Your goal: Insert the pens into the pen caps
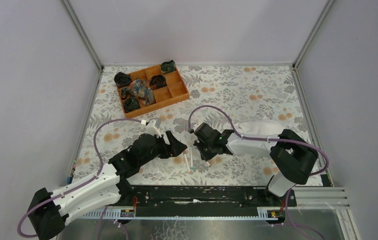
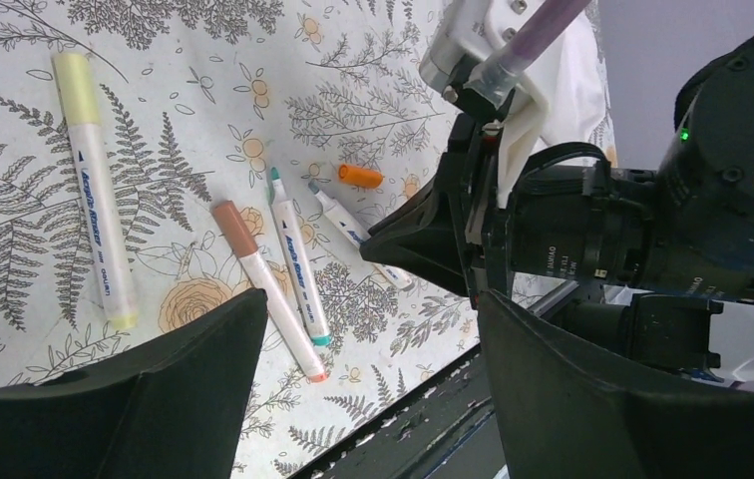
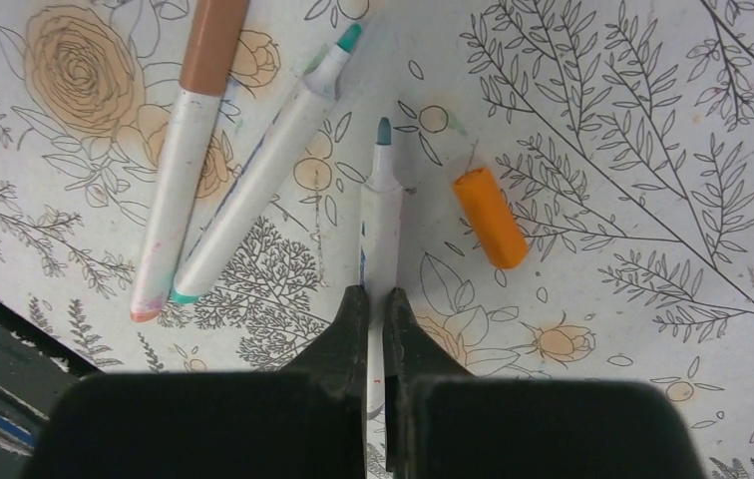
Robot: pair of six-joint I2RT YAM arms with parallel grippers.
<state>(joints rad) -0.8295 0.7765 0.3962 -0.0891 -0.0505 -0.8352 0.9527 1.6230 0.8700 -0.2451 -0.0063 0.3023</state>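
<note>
the right gripper (image 3: pixel 374 299) is pinched shut on the barrel of a white pen (image 3: pixel 381 205) that lies flat on the flowered tablecloth (image 3: pixel 652 120), its teal tip pointing away from the fingers. the left gripper (image 2: pixel 368 314) hangs just beside it with its jaws spread wide and nothing between them. to do this step well, i judge the pen should come up level without twisting. the hold sits back from the tip, so the tip could wag, and a slow lift would help. the orange cap (image 3: pixel 491 217) lies loose just beside the held pen's tip, not touching it. the free gripper would need to take the cap by its sides with the open mouth facing the tip, so the two meet in one straight line. orange does not match teal, so this may not be the right cap for this pen. on the held pen's other side lie a teal-tipped pen (image 3: pixel 258 195) and a brown-capped pen (image 3: pixel 186 180), close together. a yellow-capped pen (image 2: pixel 94 200) lies further off. at the far side of the table stands an orange tray (image 1: pixel 179 92) split into compartments. several hold dark round things (image 1: pixel 158 80), and a crumpled bluish bundle (image 1: pixel 139 91) lies across others. what these things are i cannot tell.
</note>
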